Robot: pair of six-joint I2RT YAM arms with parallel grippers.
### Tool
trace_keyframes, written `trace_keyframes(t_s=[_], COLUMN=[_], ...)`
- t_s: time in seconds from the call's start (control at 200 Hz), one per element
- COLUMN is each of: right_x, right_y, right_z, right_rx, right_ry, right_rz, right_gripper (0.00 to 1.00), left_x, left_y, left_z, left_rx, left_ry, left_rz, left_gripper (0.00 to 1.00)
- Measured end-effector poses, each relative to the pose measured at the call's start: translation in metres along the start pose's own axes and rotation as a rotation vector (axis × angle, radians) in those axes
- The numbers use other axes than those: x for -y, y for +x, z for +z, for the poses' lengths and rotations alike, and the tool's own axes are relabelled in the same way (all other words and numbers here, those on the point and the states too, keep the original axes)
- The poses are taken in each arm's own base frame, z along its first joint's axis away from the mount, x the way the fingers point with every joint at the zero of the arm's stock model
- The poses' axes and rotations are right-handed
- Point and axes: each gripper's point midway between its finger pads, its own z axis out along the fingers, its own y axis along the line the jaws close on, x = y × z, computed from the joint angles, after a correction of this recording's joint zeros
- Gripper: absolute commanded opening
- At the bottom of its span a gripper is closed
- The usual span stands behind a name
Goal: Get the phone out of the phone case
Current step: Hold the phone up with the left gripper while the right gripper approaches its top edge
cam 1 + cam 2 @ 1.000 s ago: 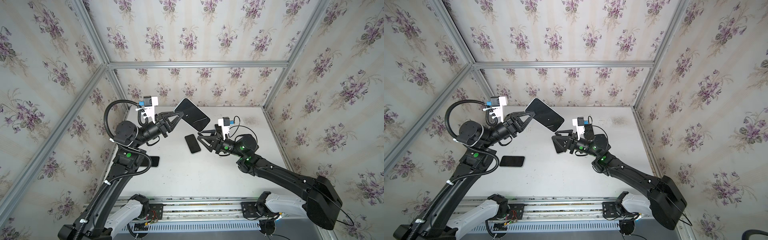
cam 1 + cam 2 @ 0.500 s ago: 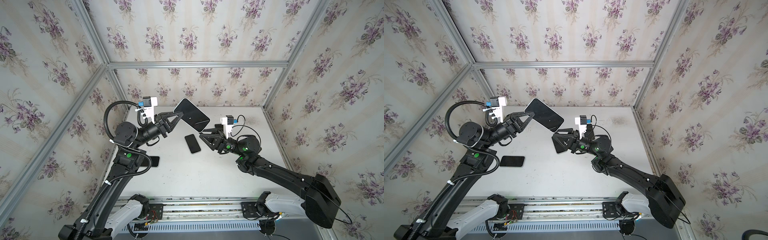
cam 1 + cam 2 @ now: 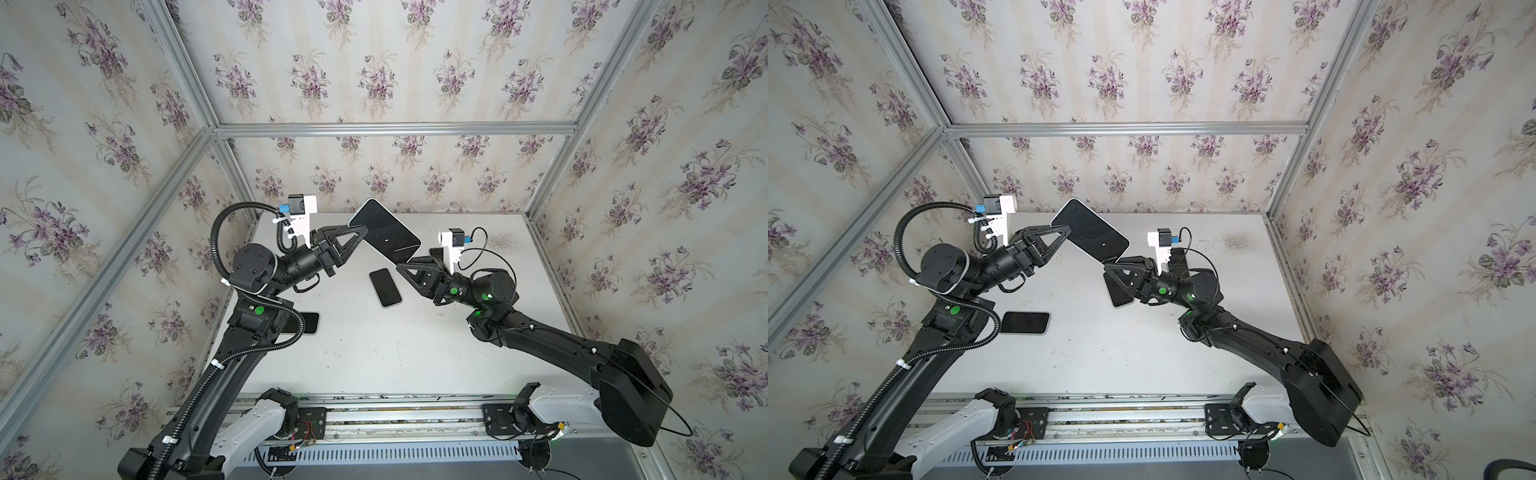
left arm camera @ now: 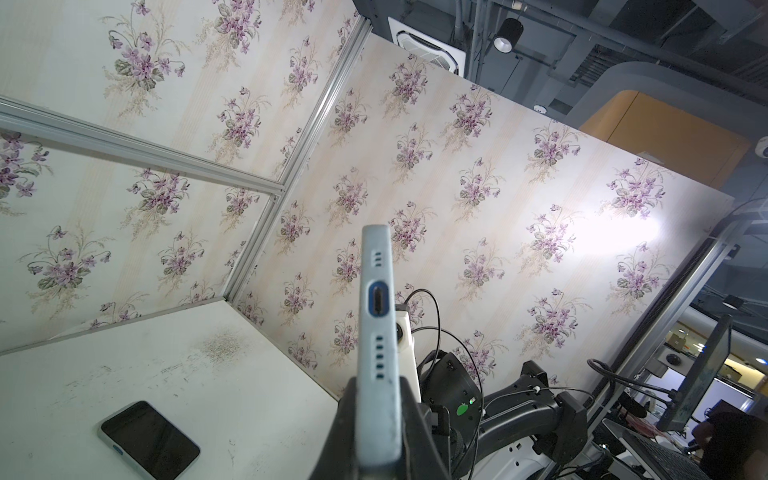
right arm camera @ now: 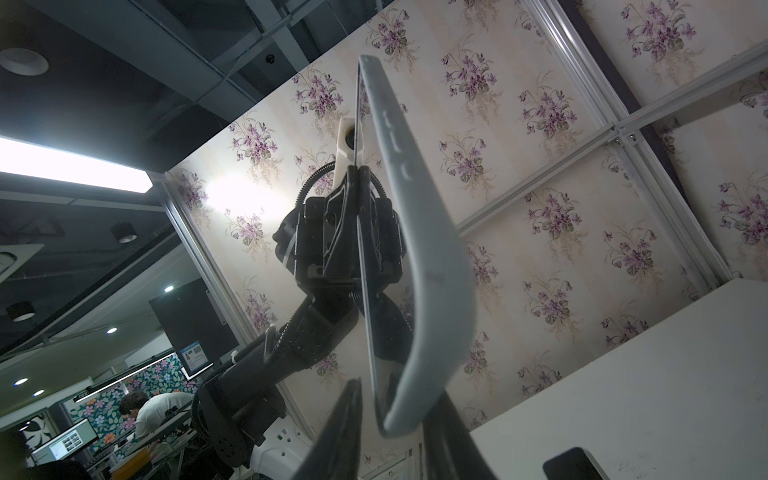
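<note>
Clamping grey-cased black rectangular phone (image 3: pixel 386 237) in left end effector (image 3: pixel 358 232), held long axis slanting lower-right into right end effector (image 3: pixel 405 266); clamped or apart, couldn't tell.

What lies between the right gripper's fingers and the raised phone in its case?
Nothing: the right wrist view shows the phone's corner between the right gripper's fingers.

Bright, even light; some glare.

The phone (image 3: pixel 384 236) has a glossy black glass face that mirrors light, while its pale grey-blue case (image 4: pixel 379 374) looks matt, smooth and rubbery, with faint scuffs. The table (image 3: pixel 415 349) is matt white, scratched and smudged. The frame bars (image 3: pixel 395 129) are brushed metal.
</note>
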Motion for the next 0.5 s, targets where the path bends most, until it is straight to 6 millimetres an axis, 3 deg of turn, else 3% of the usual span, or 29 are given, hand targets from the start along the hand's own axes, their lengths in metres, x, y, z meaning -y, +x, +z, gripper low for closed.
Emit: trace_keyframes(t_s=[0.5], right_x=[0.0002], right_y=[0.0071], right_z=[-0.0023], right_rx=[-0.008], right_ry=[-0.035], right_rz=[0.000], right_gripper=[0.08], left_x=[-0.0028], left_y=[0.0009], left_z=[0.0030], left_rx=[-0.013], left_ry=[-0.003], left_rz=[-0.030], left_gripper=[0.00])
